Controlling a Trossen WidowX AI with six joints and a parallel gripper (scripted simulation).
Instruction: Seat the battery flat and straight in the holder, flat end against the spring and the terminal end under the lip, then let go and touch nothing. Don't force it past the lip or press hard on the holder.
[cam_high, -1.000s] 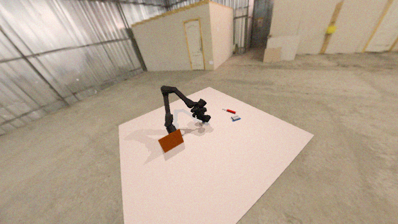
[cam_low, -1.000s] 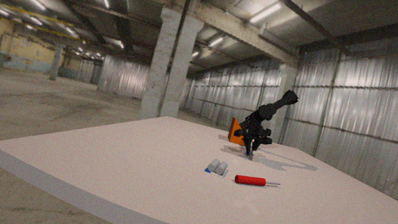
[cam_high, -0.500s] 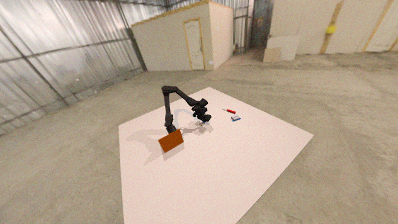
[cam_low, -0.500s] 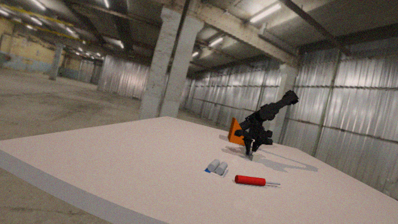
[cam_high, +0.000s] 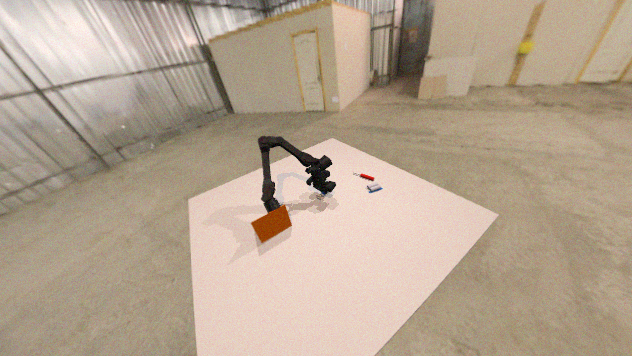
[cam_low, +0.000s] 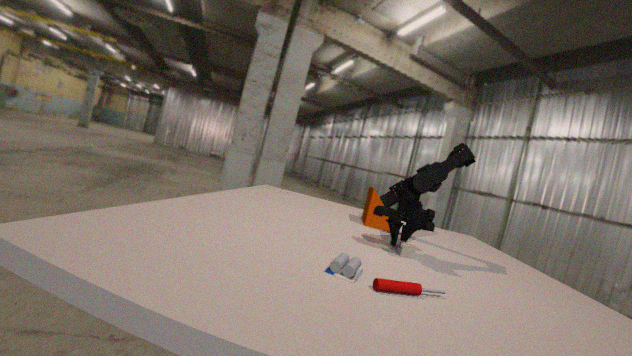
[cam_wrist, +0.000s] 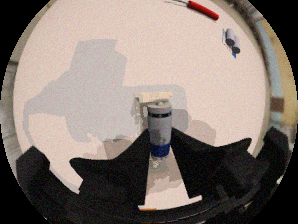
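Observation:
The battery (cam_wrist: 160, 122), grey with a dark ring and a blue band, is between the fingertips in the wrist view. Its terminal end points at the cream end wall of the holder (cam_wrist: 156, 95) (cam_low: 407, 250), and its blue end points toward the gripper's base. A small coil-like bit, perhaps the spring, shows just beyond the blue end. My gripper (cam_wrist: 158, 131) (cam_low: 396, 244) is shut on the battery, low over the holder. The fingers hide much of the holder. I cannot tell whether the battery is tilted or whether its terminal end is under the lip.
A red-handled screwdriver (cam_high: 367, 177) (cam_low: 397, 287) (cam_wrist: 203, 10) lies on the white table top (cam_high: 310, 280) (cam_low: 200, 260). Near it, two grey cylinders (cam_low: 345, 265) (cam_wrist: 230, 39) lie side by side on a blue and white piece. An orange panel (cam_high: 271, 224) (cam_low: 372, 212) stands by the arm's base.

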